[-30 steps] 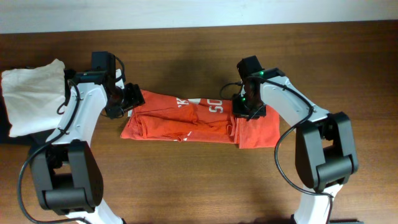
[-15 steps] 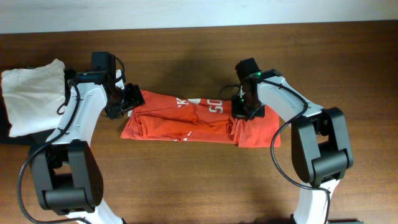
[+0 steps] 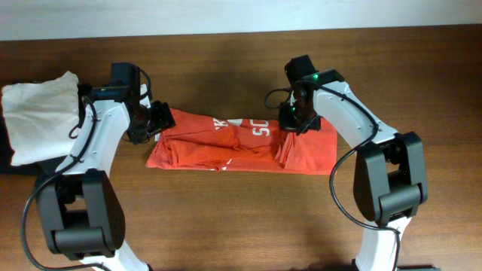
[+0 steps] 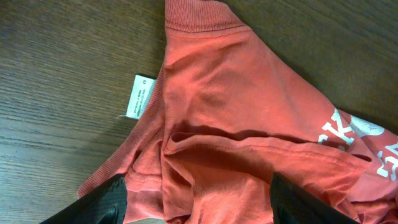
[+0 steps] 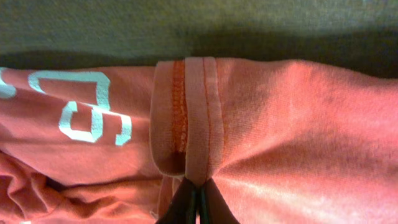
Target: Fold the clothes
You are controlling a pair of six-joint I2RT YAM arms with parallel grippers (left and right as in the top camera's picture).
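Observation:
The red-orange T-shirt [image 3: 241,143] lies in a long crumpled band across the table's middle, white lettering up. My left gripper [image 3: 156,120] is open at the shirt's left end, its fingers spread above the fabric near the white label [image 4: 140,96]. In the left wrist view the gripper [image 4: 199,202] hovers over the cloth with nothing between its jaws. My right gripper [image 3: 295,120] is shut on a folded hem [image 5: 196,118] at the shirt's upper right edge; in the right wrist view the gripper's [image 5: 198,202] fingertips are closed on that fold.
A plain white folded garment [image 3: 38,113] lies at the far left, beside my left arm. A dark item [image 3: 4,147] shows at the left edge under it. The wooden table [image 3: 241,226] runs to a pale back edge [image 3: 241,15].
My right gripper has moved up and back toward the far edge, pulling the shirt's right part wider and flatter. The left arm has not moved.

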